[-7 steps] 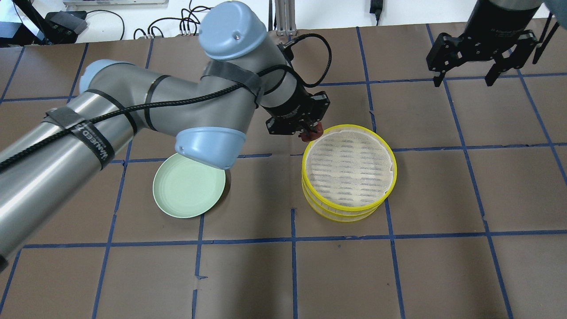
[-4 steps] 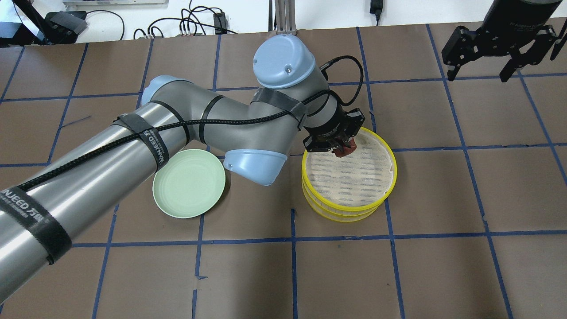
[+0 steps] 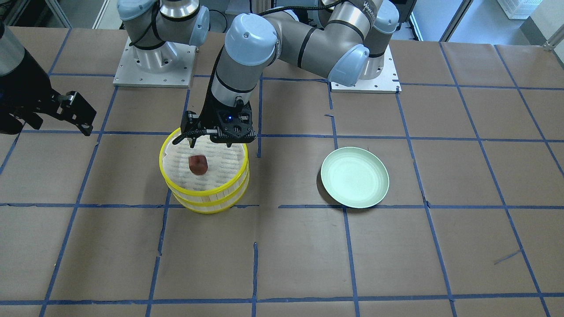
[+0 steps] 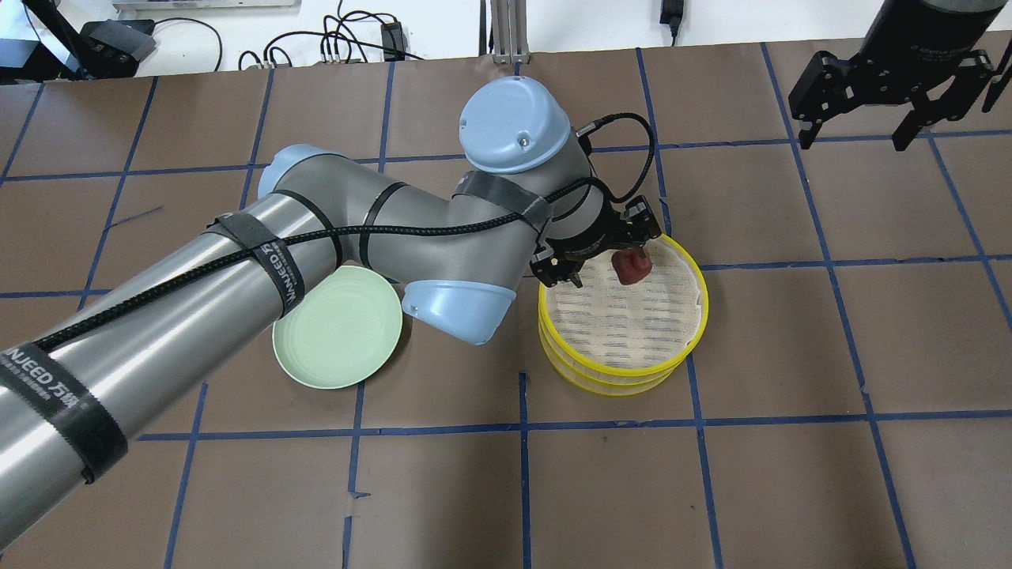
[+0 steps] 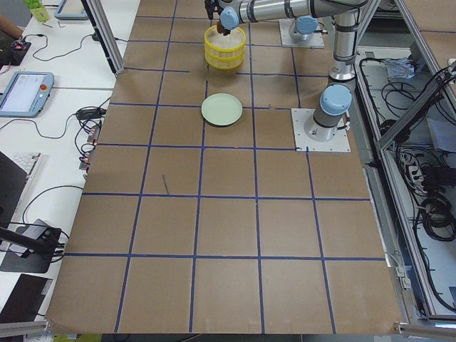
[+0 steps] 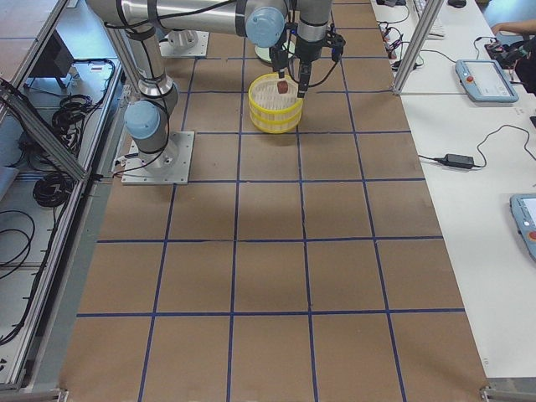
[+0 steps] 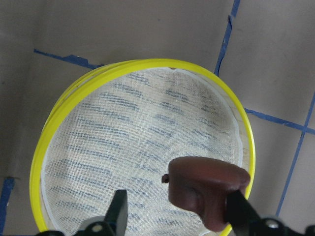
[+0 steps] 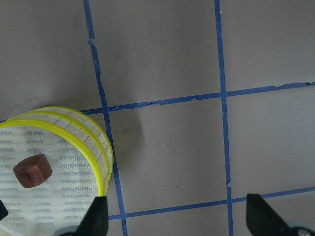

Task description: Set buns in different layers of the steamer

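Left fingers (image 7: 118, 211) hang spread above the steamer (image 8: 98, 147), holding nothing. The brown bun (image 3: 198, 164) lies on its top liner, centre-left in the front view. Right fingers (image 8: 96, 219) gape idle. I see no white bun. The lower layer (image 3: 211, 203) is covered, so I can't tell what's left.

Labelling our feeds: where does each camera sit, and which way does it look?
Front-facing: across the table, facing the robot; left gripper above steamer.
Overhead: behind the robot, looking down; left arm, right gripper.
Exterior left: table's left end; both arms.
Exterior right: opposite end; both arms.
Left wrist: straight down; its fingers, bun.
Right wrist: straight down; its fingertips.
Shared: both wrist views show bun in steamer.
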